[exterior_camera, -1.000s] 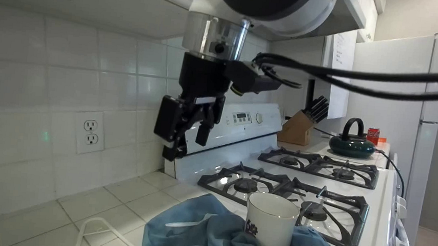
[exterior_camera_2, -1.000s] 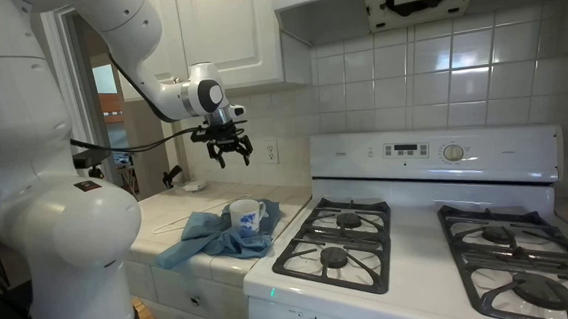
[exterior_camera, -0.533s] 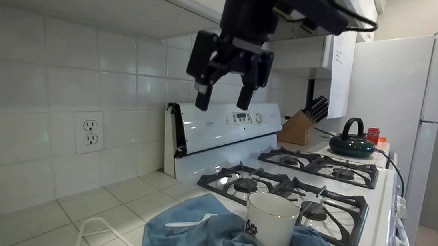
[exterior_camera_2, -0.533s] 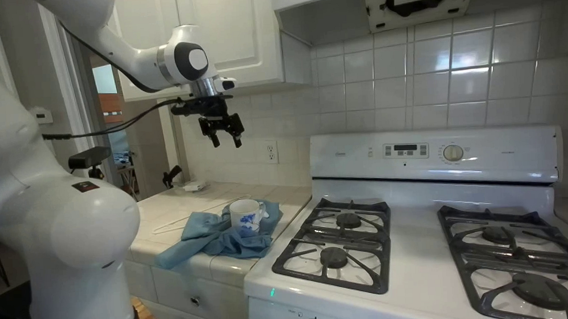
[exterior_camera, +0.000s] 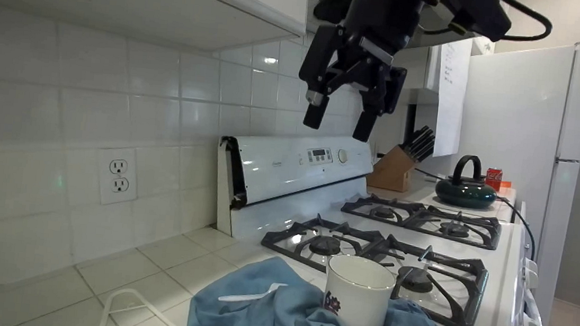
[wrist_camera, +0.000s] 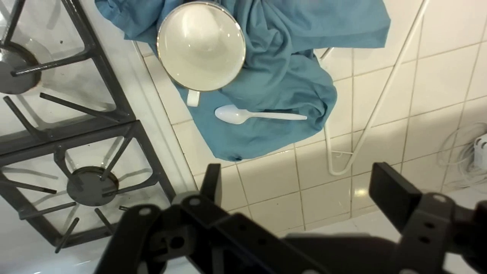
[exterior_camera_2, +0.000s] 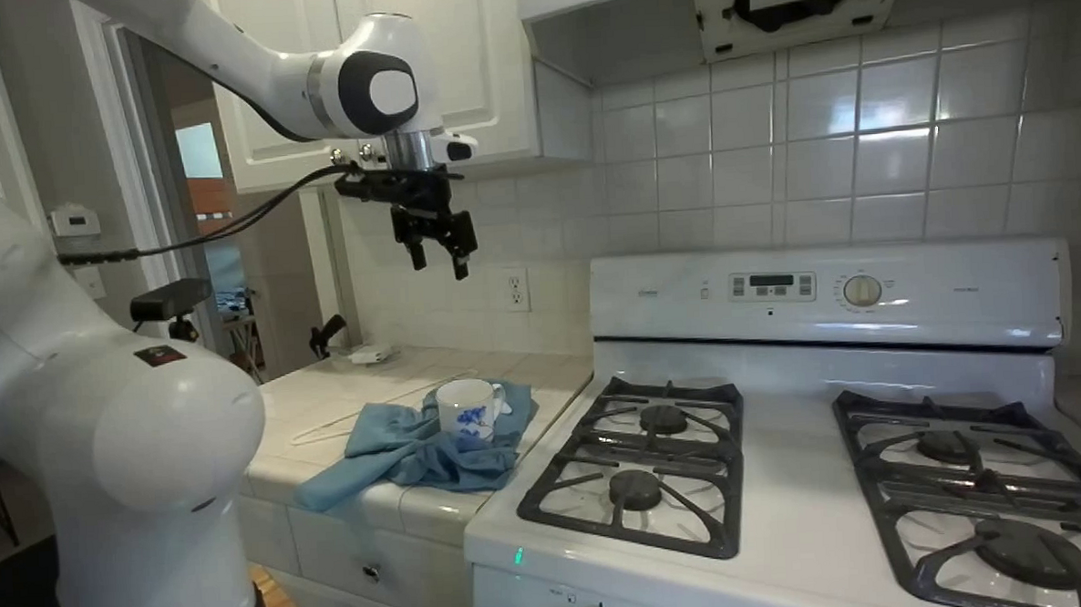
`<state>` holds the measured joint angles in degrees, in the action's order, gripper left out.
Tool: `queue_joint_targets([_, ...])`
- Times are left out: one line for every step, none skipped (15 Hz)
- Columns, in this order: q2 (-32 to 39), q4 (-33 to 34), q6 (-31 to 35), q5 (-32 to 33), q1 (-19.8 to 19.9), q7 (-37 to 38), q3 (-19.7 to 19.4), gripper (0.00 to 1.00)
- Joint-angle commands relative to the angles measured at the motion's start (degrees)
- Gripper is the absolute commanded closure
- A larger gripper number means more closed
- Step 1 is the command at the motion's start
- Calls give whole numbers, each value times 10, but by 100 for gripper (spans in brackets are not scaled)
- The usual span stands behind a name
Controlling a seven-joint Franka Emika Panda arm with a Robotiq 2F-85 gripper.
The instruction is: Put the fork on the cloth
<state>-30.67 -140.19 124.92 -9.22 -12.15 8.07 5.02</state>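
A white plastic spoon [wrist_camera: 233, 114] lies on the crumpled blue cloth [wrist_camera: 258, 140] in the wrist view. It also shows on the cloth [exterior_camera: 237, 323] in an exterior view, where the utensil [exterior_camera: 247, 298] is a thin white shape. No fork shows in any view. The cloth [exterior_camera_2: 366, 475] spreads over the tiled counter beside the stove. My gripper [wrist_camera: 295, 167] is open with nothing between its fingers. It hangs high above the counter in both exterior views [exterior_camera: 340, 121] [exterior_camera_2: 439, 262], well apart from the cloth and spoon.
A white mug [wrist_camera: 201, 45] stands on the cloth beside the spoon. A white hanger [wrist_camera: 374, 110] lies on the counter, partly under the cloth. The gas stove [exterior_camera_2: 785, 475] with black grates adjoins the counter. A white cabinet [exterior_camera_2: 458, 79] hangs over the counter near the arm.
My gripper has risen, moving up and rightward in an exterior view, and turned somewhat. It has stayed open. The spoon, cloth and mug have not moved.
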Motion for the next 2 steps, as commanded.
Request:
queue_joint_targets([0, 1, -3, -7, 12, -5, 12, 0])
queue_joint_targets([0, 0, -3, -7, 12, -5, 12, 0])
